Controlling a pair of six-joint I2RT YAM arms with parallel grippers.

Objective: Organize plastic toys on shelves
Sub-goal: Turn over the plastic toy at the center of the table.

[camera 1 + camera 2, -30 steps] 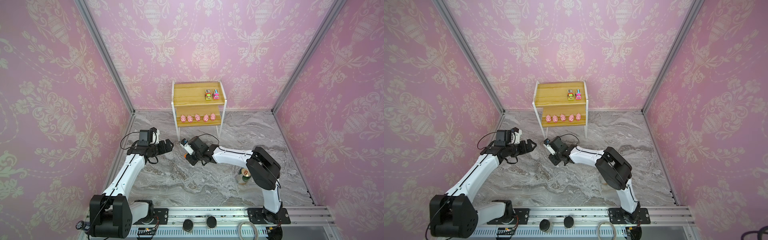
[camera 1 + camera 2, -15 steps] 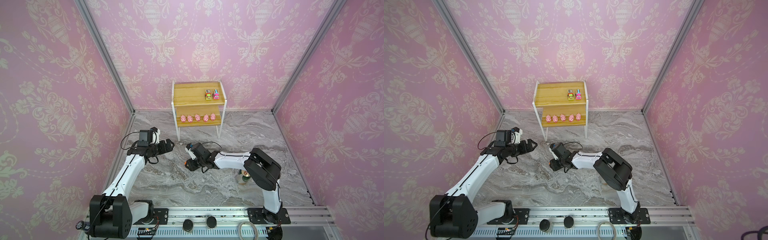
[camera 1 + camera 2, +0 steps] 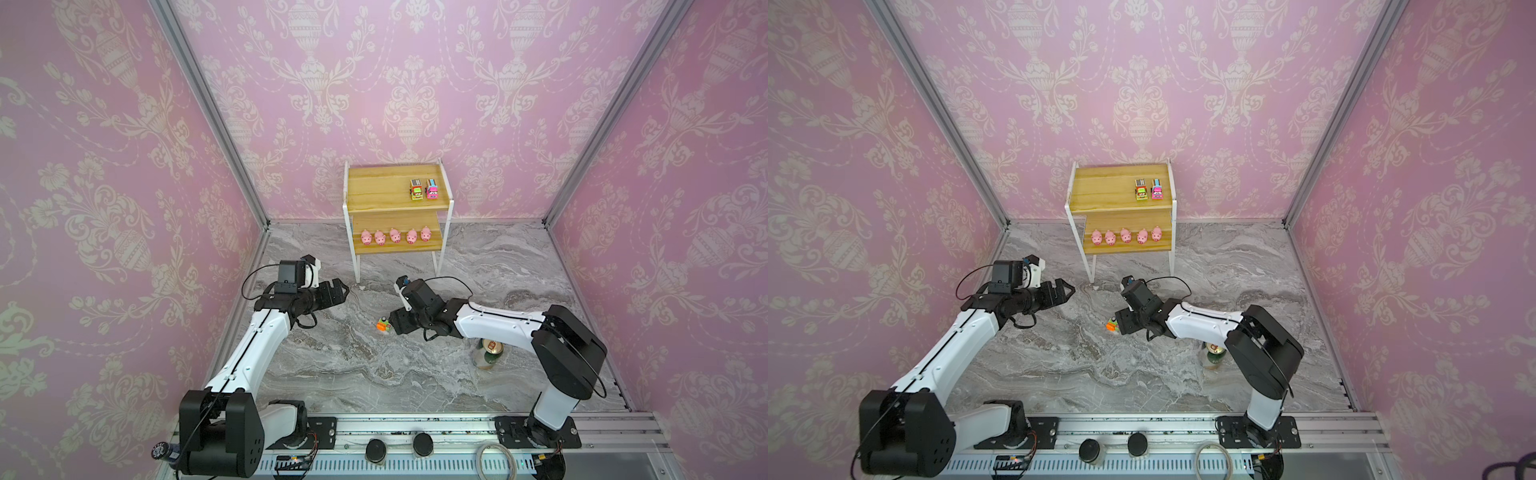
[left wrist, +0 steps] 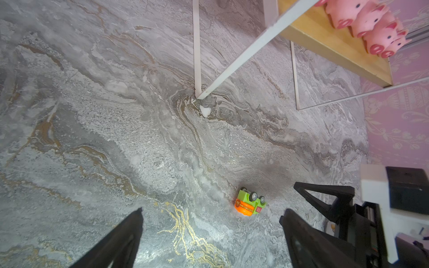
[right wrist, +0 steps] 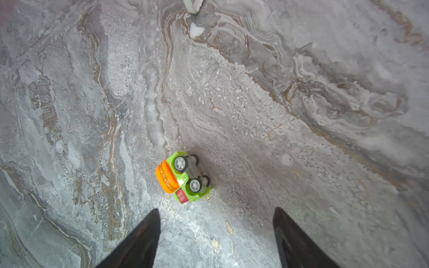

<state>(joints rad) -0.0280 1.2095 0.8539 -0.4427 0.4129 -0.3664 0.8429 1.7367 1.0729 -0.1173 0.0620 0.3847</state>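
Note:
An orange-green toy truck (image 3: 384, 325) (image 3: 1112, 324) lies tipped over on the marble floor, wheels showing (image 5: 183, 177) (image 4: 250, 205). My right gripper (image 3: 395, 323) (image 5: 216, 210) stands open just to the right of it and does not touch it. Further left, my left gripper (image 3: 338, 291) (image 4: 212, 210) hovers open and empty, pointing towards the truck. The shelves (image 3: 374, 187) (image 3: 1100, 187) stand at the back wall. Two trucks, brown-green (image 3: 417, 190) and pink-blue (image 3: 432, 189), sit on the top board. Several pink pigs (image 3: 395, 236) (image 4: 371, 23) line the lower board.
A green-gold can (image 3: 490, 353) (image 3: 1216, 355) stands on the floor under my right arm's elbow. The rack's thin white front leg (image 3: 356, 266) is just beyond both grippers, with a small white chip (image 4: 205, 111) at its foot. Pink walls close three sides.
My right gripper moved to the right low over the floor and opened its jaws. The orange-green truck now lies free before it. The left arm has barely moved.

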